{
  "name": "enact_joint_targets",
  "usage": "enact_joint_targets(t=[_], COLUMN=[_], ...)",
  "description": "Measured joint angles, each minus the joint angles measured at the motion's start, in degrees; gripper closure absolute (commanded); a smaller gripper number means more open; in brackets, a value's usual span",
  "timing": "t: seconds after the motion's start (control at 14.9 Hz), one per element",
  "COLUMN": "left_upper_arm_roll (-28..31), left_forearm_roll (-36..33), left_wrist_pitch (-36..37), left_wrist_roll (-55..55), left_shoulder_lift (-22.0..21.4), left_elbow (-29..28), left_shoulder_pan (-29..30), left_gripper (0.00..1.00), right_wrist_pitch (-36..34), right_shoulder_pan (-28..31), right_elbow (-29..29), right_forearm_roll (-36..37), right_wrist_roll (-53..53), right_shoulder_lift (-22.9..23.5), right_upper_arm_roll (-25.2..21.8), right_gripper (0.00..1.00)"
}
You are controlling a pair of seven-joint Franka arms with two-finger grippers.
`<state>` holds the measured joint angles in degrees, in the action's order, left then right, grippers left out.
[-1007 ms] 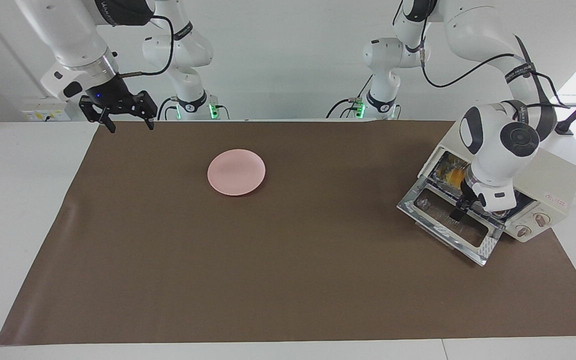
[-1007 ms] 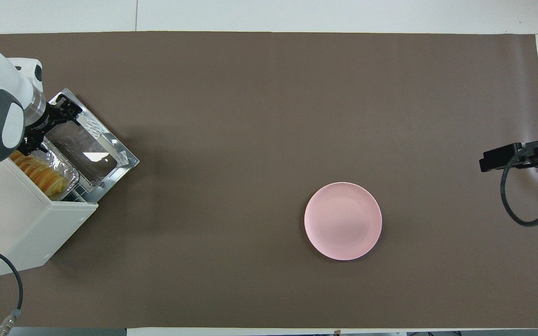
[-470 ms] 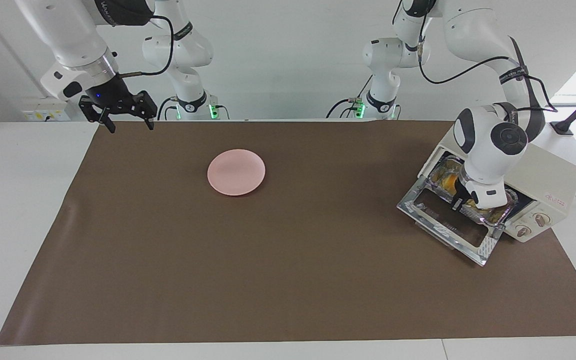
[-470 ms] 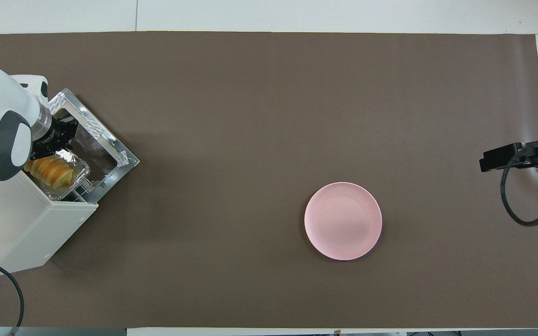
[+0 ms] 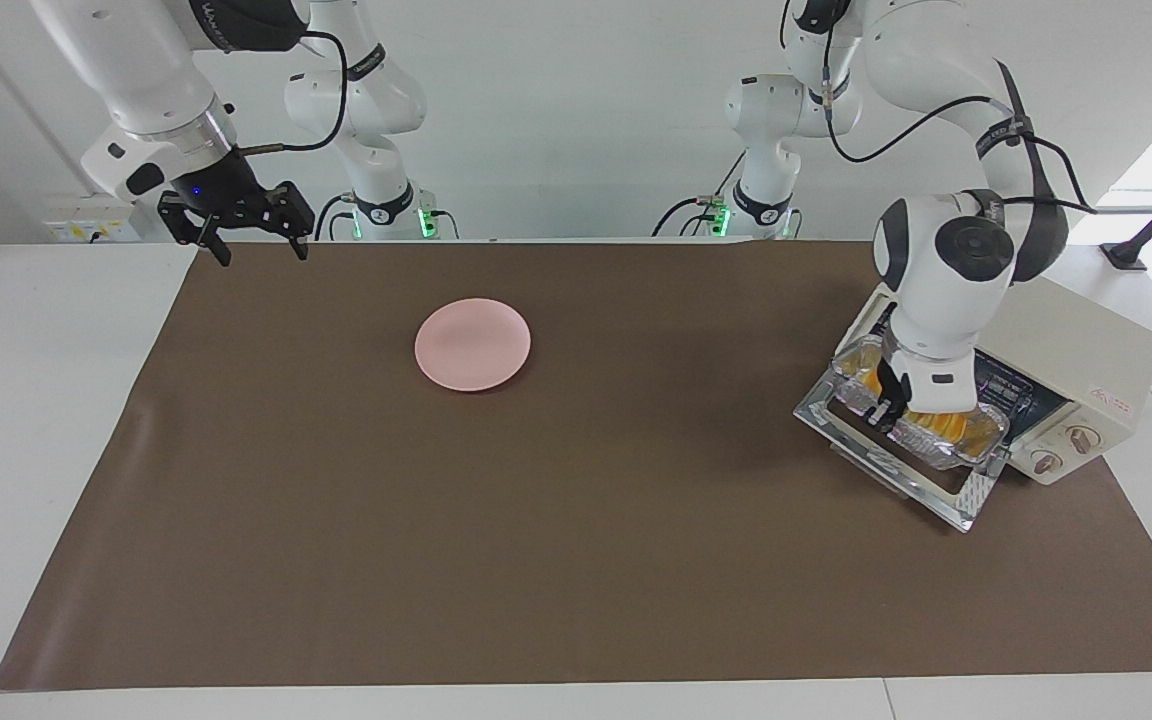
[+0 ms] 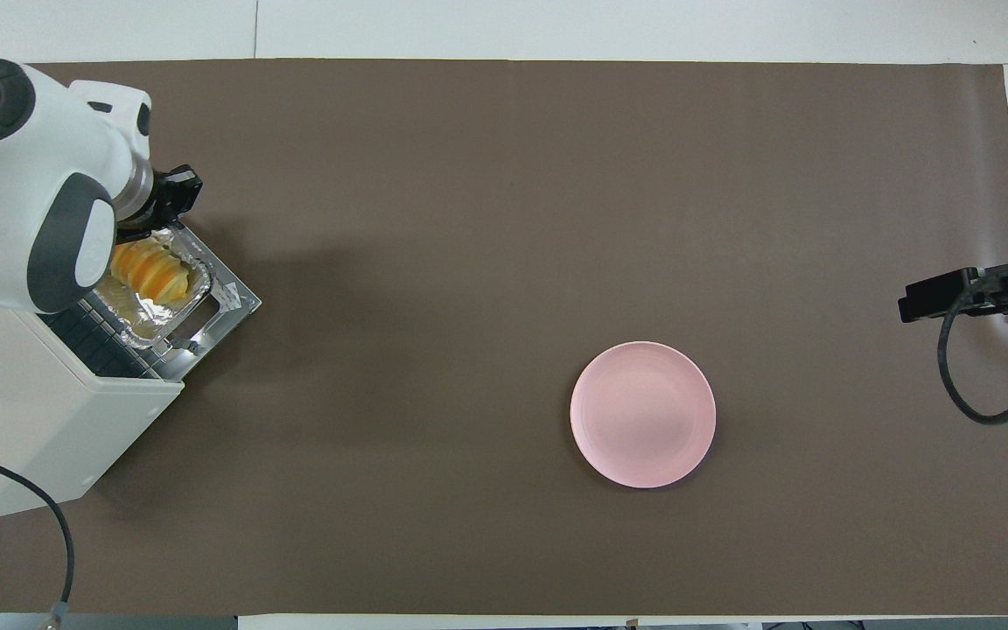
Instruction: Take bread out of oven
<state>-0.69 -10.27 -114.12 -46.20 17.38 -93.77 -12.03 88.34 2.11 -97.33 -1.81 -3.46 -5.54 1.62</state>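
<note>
No label is legible; left pincer (image 5: 881, 412), pinching the foil tray (image 5: 921, 440) with the bread (image 6: 150, 269), sits over the oven (image 5: 1066, 375) door at frame right; right pincer (image 5: 251, 240) spread, upper left; pink plate (image 5: 473, 344) on worktop (image 5: 576, 560) centre.

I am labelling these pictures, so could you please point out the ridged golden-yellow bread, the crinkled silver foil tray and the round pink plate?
ridged golden-yellow bread (image 6: 152, 269), overhead view, middle of loaf.
crinkled silver foil tray (image 6: 182, 302), overhead view, rim wall.
round pink plate (image 5: 473, 343), facing view, bare centre.
</note>
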Motion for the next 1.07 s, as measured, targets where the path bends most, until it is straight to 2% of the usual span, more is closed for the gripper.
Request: enact_joint_targets(t=[0.2,0.54,0.87,1.07], left_upper_arm_roll=[-1.59,-1.93,-1.89,-1.87], left_forearm_roll=[1.04,1.58,2.14,2.23], left_wrist_pitch=[1.79,1.8,0.58,0.15], left_wrist_roll=[1.05,1.96,2.45,2.77], left_shoulder_lift=[2.96,5.62,11.4,12.05], left_elbow=[5.61,5.6,5.71,5.72], left_shoulder_pan=[-8.06,-21.69,-27.72,-28.55], left_gripper=[1.0,1.0,1.0,1.0], right_wrist_pitch=[0.0,0.0,0.0,0.0], right_shoulder_pan=[0.0,0.0,0.01,0.01], right_elbow=[0.0,0.0,0.0,0.0], right_forearm_roll=[0.0,0.0,0.0,0.0], right_wrist_roll=[0.0,0.0,0.0,0.0], right_shoulder_lift=[0.0,0.0,0.0,0.0], right_upper_arm_roll=[0.0,0.0,-0.08,-0.09], right_gripper=[0.0,0.0,0.0,0.0])
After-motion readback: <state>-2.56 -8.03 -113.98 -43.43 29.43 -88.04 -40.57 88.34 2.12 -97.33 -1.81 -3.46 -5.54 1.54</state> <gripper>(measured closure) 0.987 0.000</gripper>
